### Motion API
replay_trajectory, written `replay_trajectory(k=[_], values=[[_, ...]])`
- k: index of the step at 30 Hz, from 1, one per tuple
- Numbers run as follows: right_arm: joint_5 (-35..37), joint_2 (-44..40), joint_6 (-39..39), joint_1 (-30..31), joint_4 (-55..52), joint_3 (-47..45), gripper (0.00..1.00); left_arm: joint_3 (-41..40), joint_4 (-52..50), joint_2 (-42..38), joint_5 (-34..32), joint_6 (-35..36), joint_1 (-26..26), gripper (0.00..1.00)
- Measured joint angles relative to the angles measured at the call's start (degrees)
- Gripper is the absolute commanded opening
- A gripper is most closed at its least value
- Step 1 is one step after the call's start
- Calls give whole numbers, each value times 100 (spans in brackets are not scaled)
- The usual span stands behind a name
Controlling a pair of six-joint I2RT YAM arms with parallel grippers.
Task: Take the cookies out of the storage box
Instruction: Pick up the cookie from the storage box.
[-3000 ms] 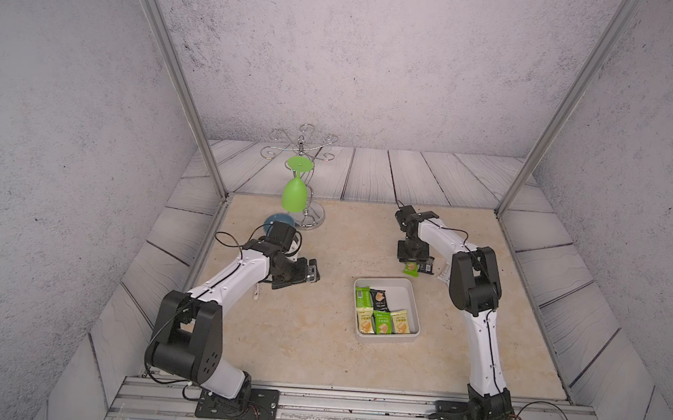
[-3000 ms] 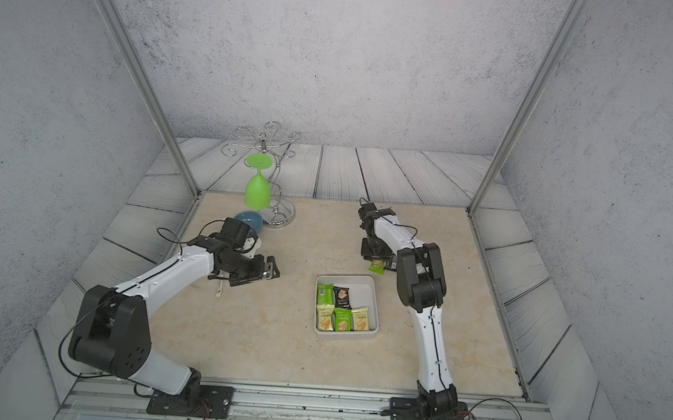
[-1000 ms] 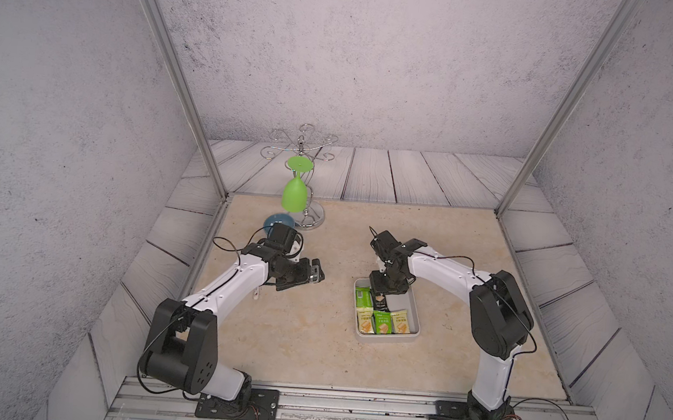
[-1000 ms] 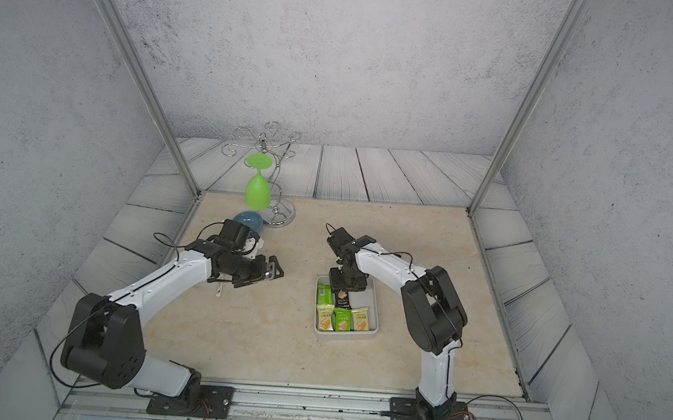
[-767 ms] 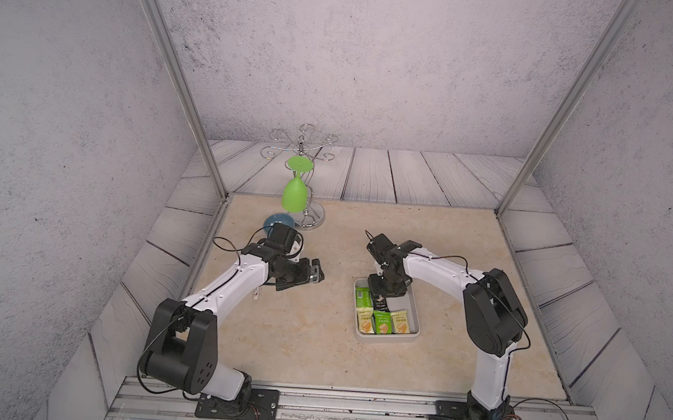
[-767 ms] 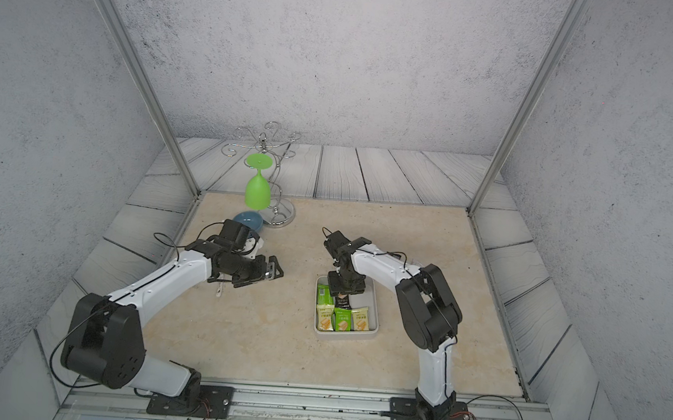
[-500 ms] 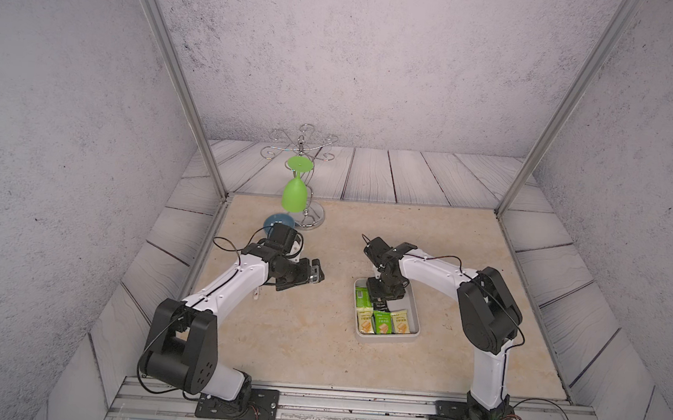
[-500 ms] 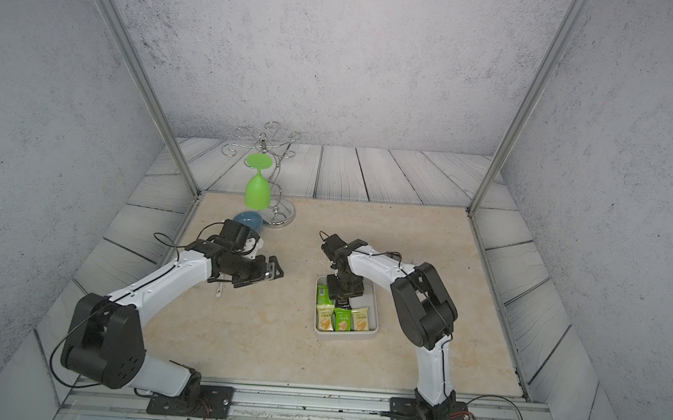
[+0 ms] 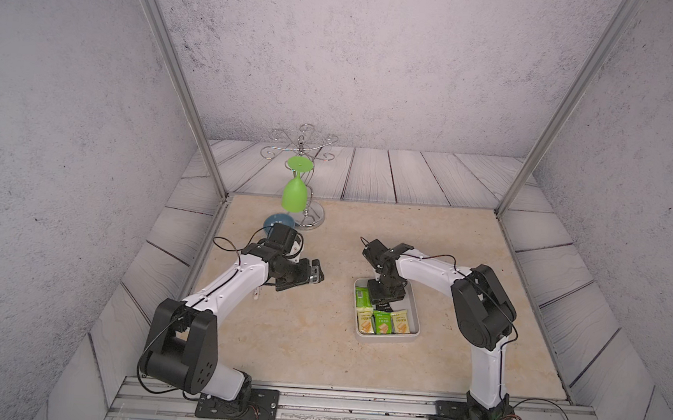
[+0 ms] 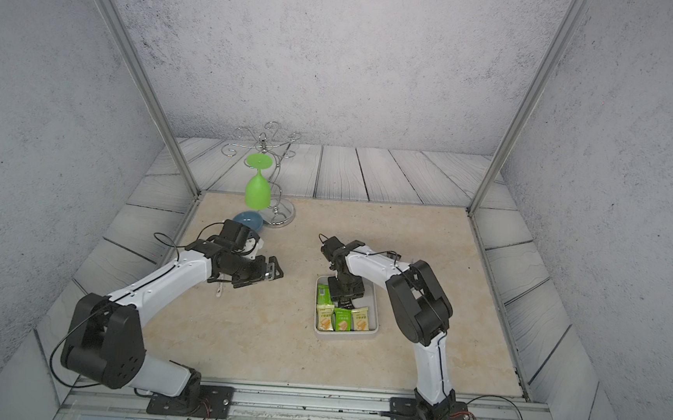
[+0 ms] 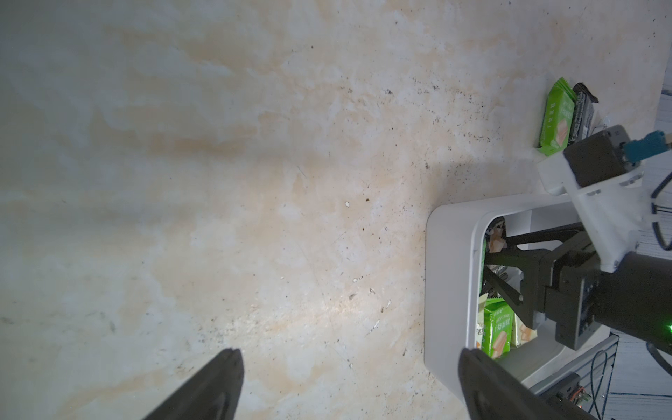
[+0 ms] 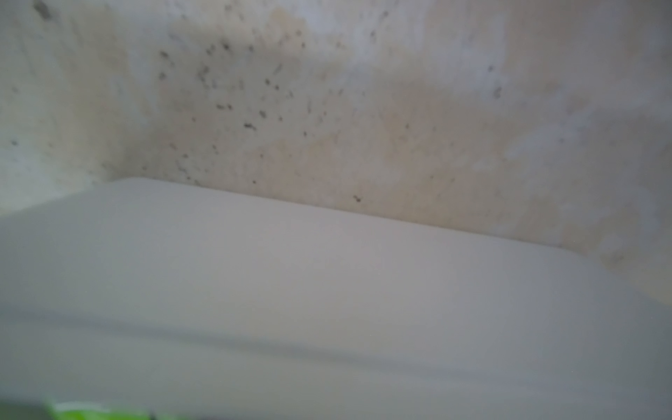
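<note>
The white storage box (image 9: 416,320) (image 10: 376,315) sits right of the table's centre. In it lie cookies: a green packet (image 9: 362,298) along the left wall and three packets (image 9: 383,323) in a row at the near wall. My right gripper (image 9: 382,301) (image 10: 345,296) reaches down into the box. In the left wrist view its fingers (image 11: 509,294) stand apart over a black packet (image 11: 495,270). Two more cookies, green (image 11: 556,120) and black (image 11: 582,112), lie on the table beyond the box. My left gripper (image 9: 316,272) (image 11: 349,354) hovers open over bare table, left of the box.
A wire rack with a green goblet (image 9: 295,192) hung upside down stands at the back left. A blue dish (image 9: 279,220) sits just behind my left arm. Grey walls and metal posts close in the table. The right wrist view is a blur of box wall (image 12: 327,291).
Three seconds ago my right gripper was behind the box with a green packet. Since then it moved left and down into the box. The left arm stayed put.
</note>
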Motion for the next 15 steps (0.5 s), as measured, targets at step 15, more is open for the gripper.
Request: replay_trajectory(k=[15], values=[[74, 61, 26, 0, -26, 11, 41, 0, 2, 0, -7, 0, 0, 98]])
